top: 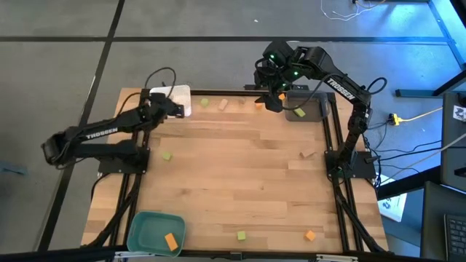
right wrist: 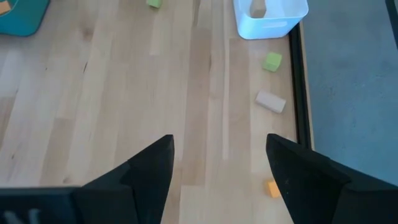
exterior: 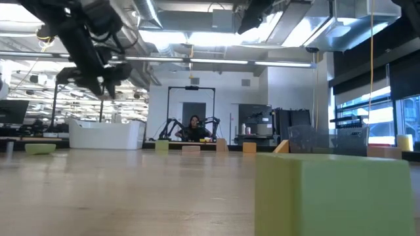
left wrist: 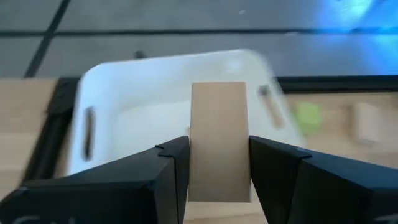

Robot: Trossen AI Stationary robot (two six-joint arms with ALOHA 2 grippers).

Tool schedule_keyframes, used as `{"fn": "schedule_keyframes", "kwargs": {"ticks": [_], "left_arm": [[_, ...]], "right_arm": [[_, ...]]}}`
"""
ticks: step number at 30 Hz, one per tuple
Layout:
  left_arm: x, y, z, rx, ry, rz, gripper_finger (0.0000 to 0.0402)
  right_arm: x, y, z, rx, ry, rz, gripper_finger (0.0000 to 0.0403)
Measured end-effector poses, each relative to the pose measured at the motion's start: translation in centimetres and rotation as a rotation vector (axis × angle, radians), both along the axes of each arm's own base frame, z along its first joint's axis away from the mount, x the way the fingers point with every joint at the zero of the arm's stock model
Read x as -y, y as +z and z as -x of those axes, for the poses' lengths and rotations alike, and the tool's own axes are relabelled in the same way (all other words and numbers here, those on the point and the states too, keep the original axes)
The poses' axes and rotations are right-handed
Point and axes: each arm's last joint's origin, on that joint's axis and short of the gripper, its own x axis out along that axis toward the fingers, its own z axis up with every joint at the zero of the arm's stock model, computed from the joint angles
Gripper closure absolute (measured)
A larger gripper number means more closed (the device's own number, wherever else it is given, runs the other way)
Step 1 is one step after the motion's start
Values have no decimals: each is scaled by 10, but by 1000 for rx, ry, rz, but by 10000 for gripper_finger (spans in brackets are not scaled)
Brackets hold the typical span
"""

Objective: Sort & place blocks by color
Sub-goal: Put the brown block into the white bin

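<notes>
The white tray is taken as landmark. Just at its edge the left gripper is seen, clamped on a tan block held above the tray. Well apart, by the grey tray, the right gripper hangs with fingers spread, empty.

We see even, bright overhead light; blue glare spills across the floor at the upper right. In the low view a green block looms blurred, ceiling lights flaring.
</notes>
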Motion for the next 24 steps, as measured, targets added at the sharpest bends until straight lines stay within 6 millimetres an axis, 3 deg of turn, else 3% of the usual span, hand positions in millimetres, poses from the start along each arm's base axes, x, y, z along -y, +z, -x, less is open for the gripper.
{"fn": "schedule_keyframes", "kwargs": {"ticks": [13, 18, 24], "left_arm": [[-40, -27, 20, -84, 112, 206, 273], [-48, -39, 20, -109, 128, 270, 249], [-51, -44, 19, -135, 141, 276, 247]], "right_arm": [[0, 0, 0, 4, 0, 2, 148], [0, 0, 0, 4, 0, 2, 148], [0, 0, 0, 4, 0, 2, 148]]}}
